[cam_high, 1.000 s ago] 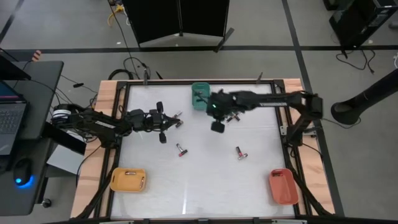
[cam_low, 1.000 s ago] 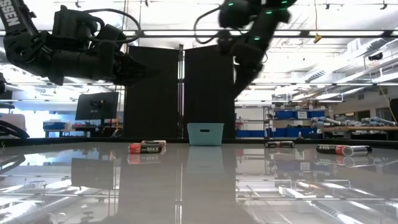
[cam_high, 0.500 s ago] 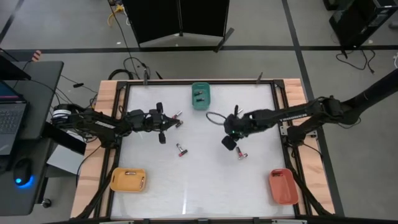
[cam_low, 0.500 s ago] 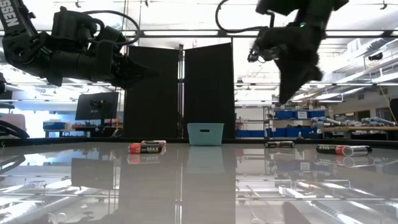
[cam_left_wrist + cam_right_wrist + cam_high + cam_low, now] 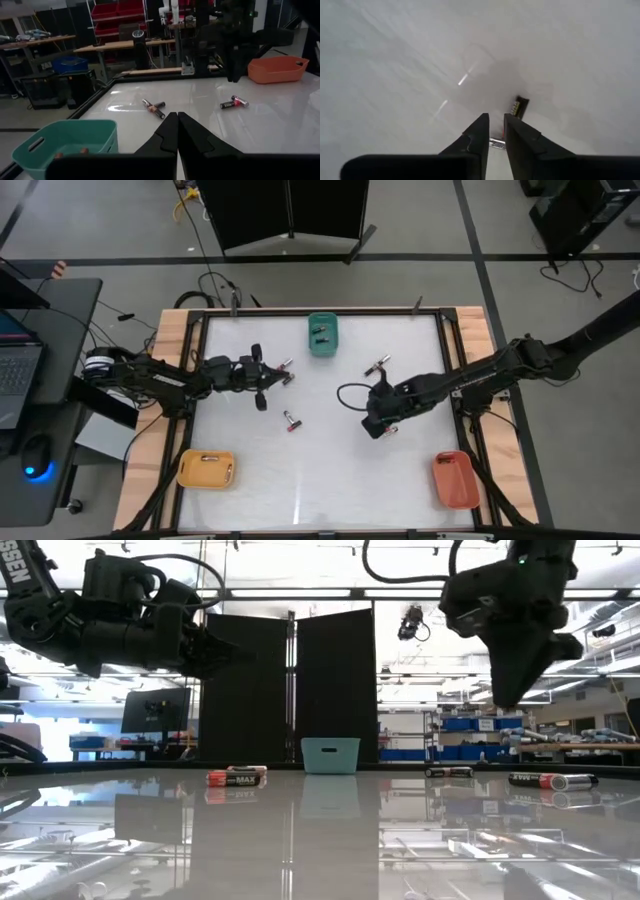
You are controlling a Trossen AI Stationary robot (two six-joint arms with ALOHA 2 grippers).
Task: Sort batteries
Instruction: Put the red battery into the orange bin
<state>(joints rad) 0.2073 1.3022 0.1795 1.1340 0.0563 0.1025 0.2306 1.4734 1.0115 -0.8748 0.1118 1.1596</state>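
Batteries lie scattered over the white table (image 5: 320,480) in the high view: one (image 5: 292,421) left of centre, a crossed pair (image 5: 378,365) in the upper right part of the tabletop, another (image 5: 284,367) pair near the left gripper, and two (image 5: 321,333) inside the teal tray (image 5: 322,346) at the middle of the table's top edge. Two more batteries show in the right wrist view, lying on the table just past the fingertips and partly hidden by them. In the low view a red-and-dark cell (image 5: 237,777) lies left of centre, with two pairs (image 5: 448,772) (image 5: 552,781) at the right.

The right gripper (image 5: 376,424) sits right of centre in the high view, above those batteries. In its wrist view its fingers (image 5: 476,134) stand close together with only a thin gap, holding nothing. In the low view it hangs at the upper right, clear of the tabletop.

The left gripper (image 5: 263,378) is at the upper left of the tabletop in the high view; its fingers (image 5: 169,134) are pressed together and empty, pointing toward the crossed pair.

An orange-yellow tray (image 5: 206,469) sits at the lower left corner of the table and a red-orange tray (image 5: 455,480) at the lower right.
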